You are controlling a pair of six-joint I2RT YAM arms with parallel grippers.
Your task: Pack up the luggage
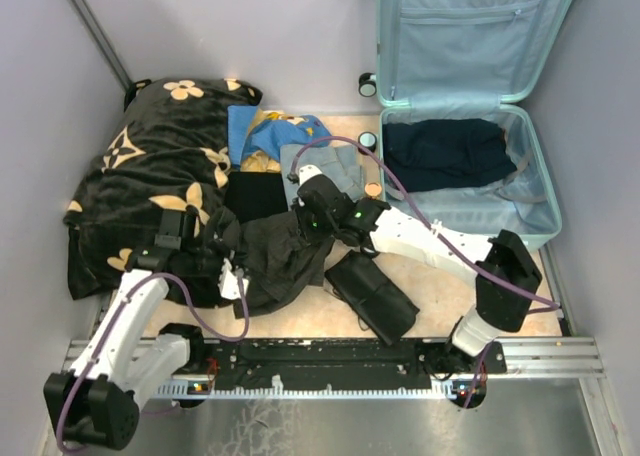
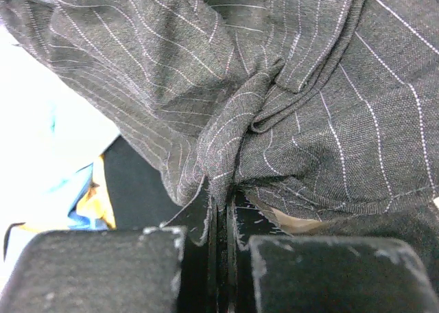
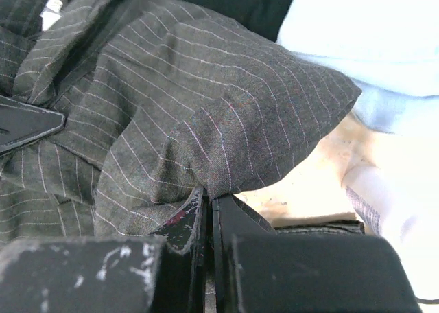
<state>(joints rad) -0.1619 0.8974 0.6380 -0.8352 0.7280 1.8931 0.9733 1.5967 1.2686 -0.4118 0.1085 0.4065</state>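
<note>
Toward six o'clock, the left gripper (image 2: 223,220) and right gripper (image 3: 208,213) are both clenching one pinstriped garment (image 1: 282,258); one luggage (image 1: 450,61) is lying open at one o'clock.

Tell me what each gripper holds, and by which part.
Both hold the dark grey pinstriped fabric garment: left gripper pinches a bunched fold, right gripper pinches a folded edge.

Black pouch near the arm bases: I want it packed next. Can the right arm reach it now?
Probably not yet: the right gripper is shut on the pinstriped garment. The black pouch lies uncovered beside that arm, so once freed, likely yes.
</note>
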